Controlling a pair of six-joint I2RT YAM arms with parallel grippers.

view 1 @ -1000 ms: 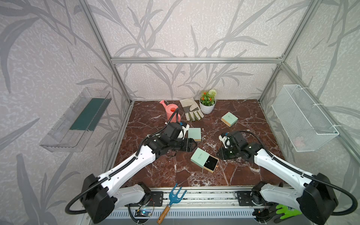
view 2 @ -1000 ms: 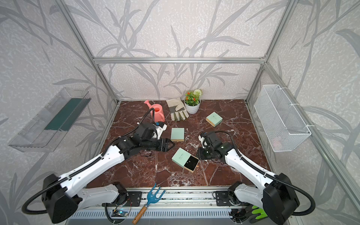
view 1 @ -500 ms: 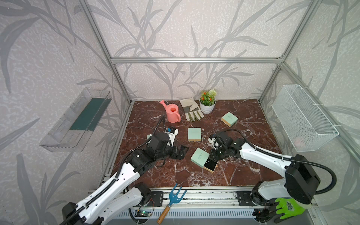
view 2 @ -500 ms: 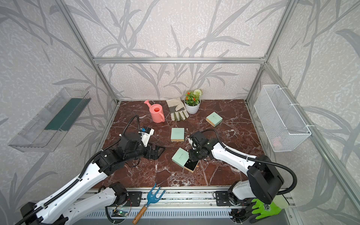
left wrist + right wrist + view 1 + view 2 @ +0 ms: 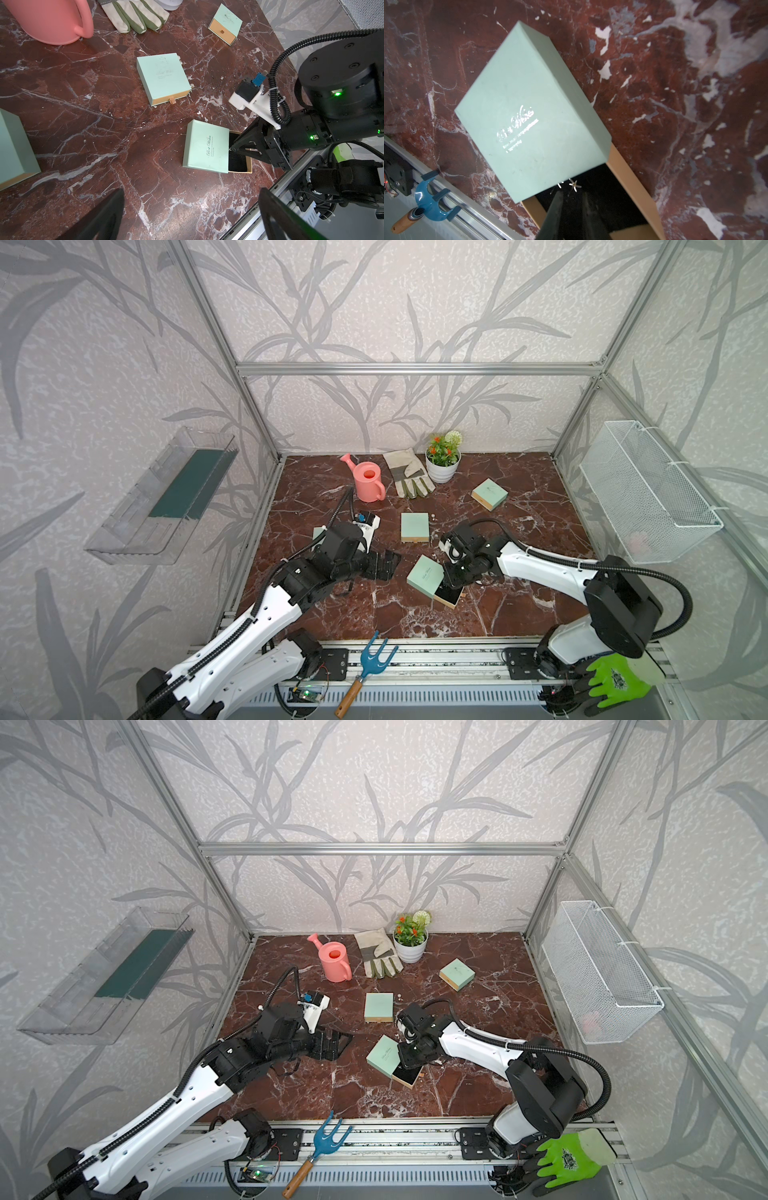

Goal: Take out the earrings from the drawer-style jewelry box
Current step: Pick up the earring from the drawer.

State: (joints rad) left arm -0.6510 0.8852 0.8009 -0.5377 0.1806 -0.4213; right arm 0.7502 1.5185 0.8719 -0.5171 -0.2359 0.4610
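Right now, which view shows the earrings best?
The right wrist view: the earrings show as silvery stars on the black lining of the drawer, ahead of the right gripper. The left wrist view gives only a faint glint; in both top views they are too small to see.

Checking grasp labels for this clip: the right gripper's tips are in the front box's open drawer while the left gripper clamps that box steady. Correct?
Not the left part. The left gripper hangs open, apart from the jewelry box, as both top views show. The right gripper does have its tips in the open drawer.
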